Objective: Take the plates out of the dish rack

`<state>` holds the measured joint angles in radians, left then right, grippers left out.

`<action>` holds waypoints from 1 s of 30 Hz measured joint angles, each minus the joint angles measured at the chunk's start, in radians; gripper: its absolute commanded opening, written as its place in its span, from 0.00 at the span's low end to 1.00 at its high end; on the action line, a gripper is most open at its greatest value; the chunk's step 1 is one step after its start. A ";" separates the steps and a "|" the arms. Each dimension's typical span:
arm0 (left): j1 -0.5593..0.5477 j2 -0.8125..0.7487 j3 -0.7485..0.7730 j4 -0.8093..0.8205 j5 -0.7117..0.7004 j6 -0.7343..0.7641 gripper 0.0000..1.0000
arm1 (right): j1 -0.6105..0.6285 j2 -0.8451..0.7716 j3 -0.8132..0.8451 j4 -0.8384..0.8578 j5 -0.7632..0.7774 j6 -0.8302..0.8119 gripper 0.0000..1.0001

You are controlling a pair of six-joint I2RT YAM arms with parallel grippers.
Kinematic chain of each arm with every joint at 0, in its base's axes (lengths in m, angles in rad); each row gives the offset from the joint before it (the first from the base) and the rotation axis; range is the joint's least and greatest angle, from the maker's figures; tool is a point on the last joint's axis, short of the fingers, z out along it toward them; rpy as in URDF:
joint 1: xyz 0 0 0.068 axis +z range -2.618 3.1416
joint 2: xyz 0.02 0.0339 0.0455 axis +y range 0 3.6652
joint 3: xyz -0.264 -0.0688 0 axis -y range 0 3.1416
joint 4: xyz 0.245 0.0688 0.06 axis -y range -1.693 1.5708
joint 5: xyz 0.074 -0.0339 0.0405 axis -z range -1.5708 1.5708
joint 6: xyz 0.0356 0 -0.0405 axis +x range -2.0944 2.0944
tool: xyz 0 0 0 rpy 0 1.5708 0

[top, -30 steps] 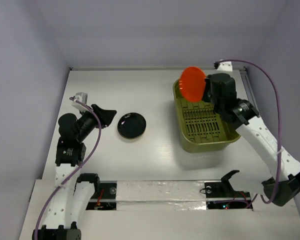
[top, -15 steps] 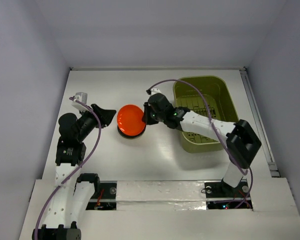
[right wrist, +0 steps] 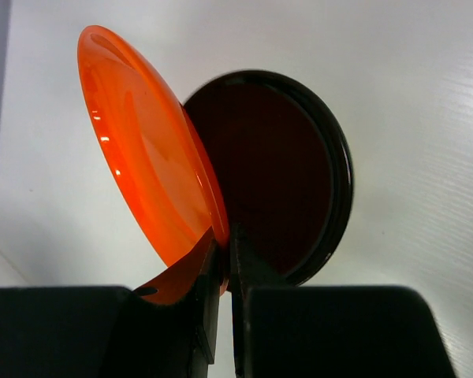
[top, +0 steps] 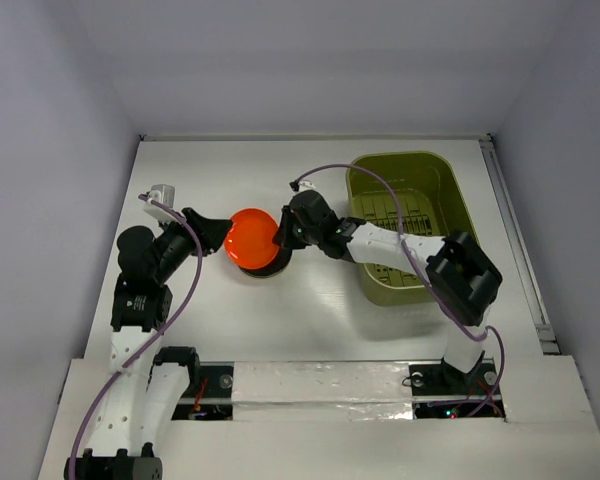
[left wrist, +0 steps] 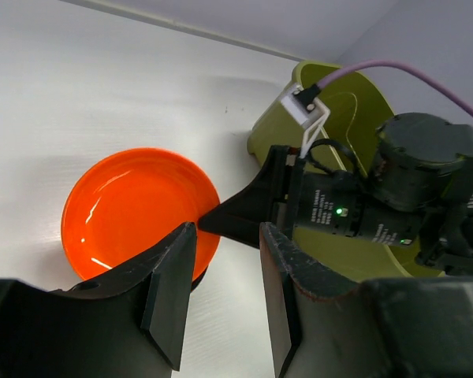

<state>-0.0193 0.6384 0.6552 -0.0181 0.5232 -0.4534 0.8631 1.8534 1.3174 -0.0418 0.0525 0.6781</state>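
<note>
Stacking step: your right gripper (right wrist: 225, 244) pinches the orange-red plate (right wrist: 150, 157) by its rim, tilted over the black plate (right wrist: 288, 165), nine o'clock of the dish rack (top: 400, 156). Level, lower, release. Your left gripper (left wrist: 226, 236) gapes empty.

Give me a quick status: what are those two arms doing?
Right gripper shut on the orange-red plate rim, plate tilted over the black plate. Left gripper open, holding nothing, close by. No plates seen in the dish rack.
</note>
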 measured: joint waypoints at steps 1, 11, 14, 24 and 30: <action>0.000 0.000 0.000 0.000 0.000 0.000 0.35 | 0.000 0.010 -0.002 0.001 0.000 0.002 0.08; 0.000 0.003 0.000 0.000 0.001 0.000 0.35 | -0.001 0.021 -0.047 0.004 0.038 0.026 0.39; 0.000 0.006 0.000 0.000 0.001 0.000 0.35 | -0.001 0.021 -0.053 0.004 0.049 0.027 0.61; 0.000 0.007 0.000 0.000 0.000 0.000 0.35 | 0.000 -0.044 -0.090 0.000 0.088 0.018 0.93; 0.000 0.007 0.000 0.000 0.001 0.000 0.42 | 0.010 -0.221 -0.106 -0.032 0.133 -0.008 0.90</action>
<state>-0.0193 0.6456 0.6552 -0.0177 0.5243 -0.4534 0.8730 1.6321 1.2118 -0.0742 0.1856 0.6697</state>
